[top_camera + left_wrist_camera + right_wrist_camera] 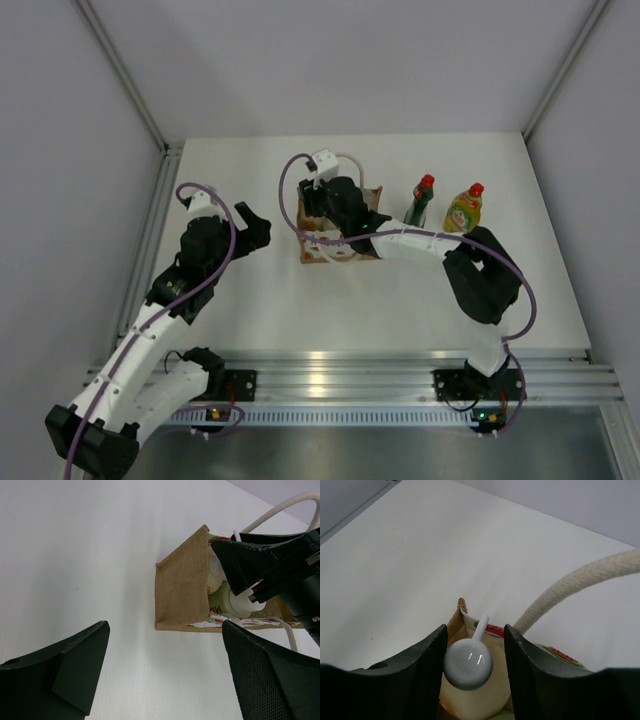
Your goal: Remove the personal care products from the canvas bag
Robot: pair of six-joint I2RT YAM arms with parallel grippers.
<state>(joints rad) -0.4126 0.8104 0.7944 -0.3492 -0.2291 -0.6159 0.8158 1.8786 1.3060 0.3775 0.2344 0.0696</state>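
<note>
The canvas bag (312, 250) stands mid-table, its tan side (182, 590) facing the left wrist view. My right gripper (325, 205) reaches down into it. Its fingers (475, 630) are closing on the cream bottle (480, 695), either side of the white nozzle head (468, 664). A second bottle with a white cap (242, 602) stands beside it inside the bag. The dark green bottle (421, 203) and the yellow-green bottle (464, 210), both red-capped, stand on the table right of the bag. My left gripper (262, 228) hovers open left of the bag, holding nothing (165, 670).
A cream rope handle (580, 580) arches over the bag just right of my right fingers. Another handle loop lies in front of the bag (335, 255). White walls enclose the table, and a metal rail (400, 365) runs along its near edge.
</note>
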